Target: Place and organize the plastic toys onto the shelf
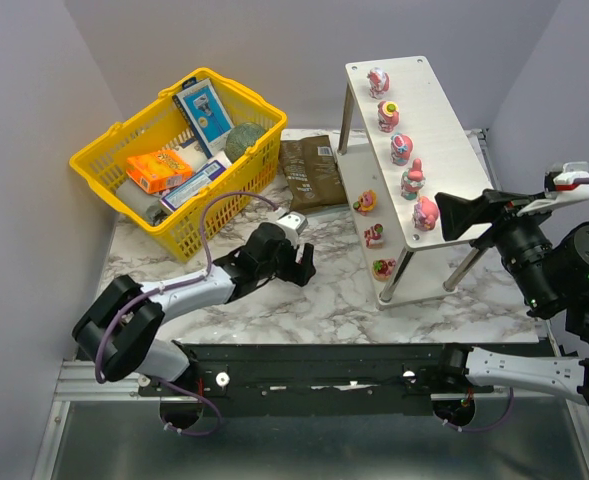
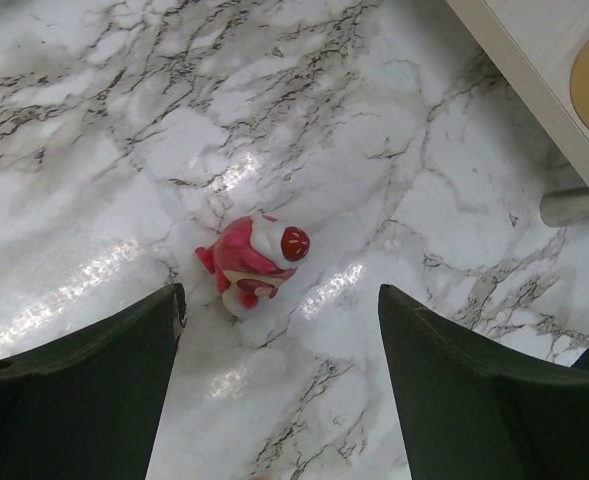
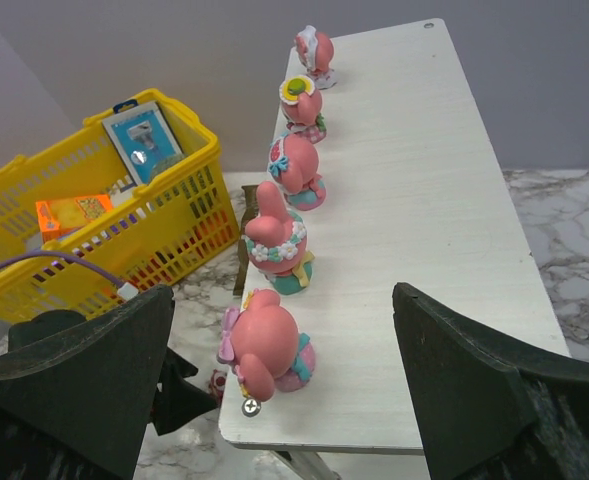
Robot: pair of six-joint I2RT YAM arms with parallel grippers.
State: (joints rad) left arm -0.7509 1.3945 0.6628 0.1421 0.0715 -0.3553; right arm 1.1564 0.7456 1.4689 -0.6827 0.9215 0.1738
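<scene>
Five pink toys (image 3: 274, 235) are lined up along the left edge of the top board of the shelf (image 3: 414, 200), and three more (image 1: 374, 236) are seen on its lower board. One red toy (image 2: 254, 262) is left on the marble table (image 2: 94, 120) left of the shelf, apart from it. The left claw (image 2: 279, 300) is held released above that toy. The right claw (image 1: 457, 215) is likewise released at the shelf's near end.

Counter (image 2: 124, 120): marble-patterned, smooth, glossy, with glare streaks. Toy (image 2: 254, 262): glossy pink-red plastic. Shelf (image 3: 414, 200) boards: matt, pale, faint wood-like grain; legs (image 2: 574, 207) bright smooth metal. Basket (image 1: 239, 175): yellow plastic lattice, slight sheen.
</scene>
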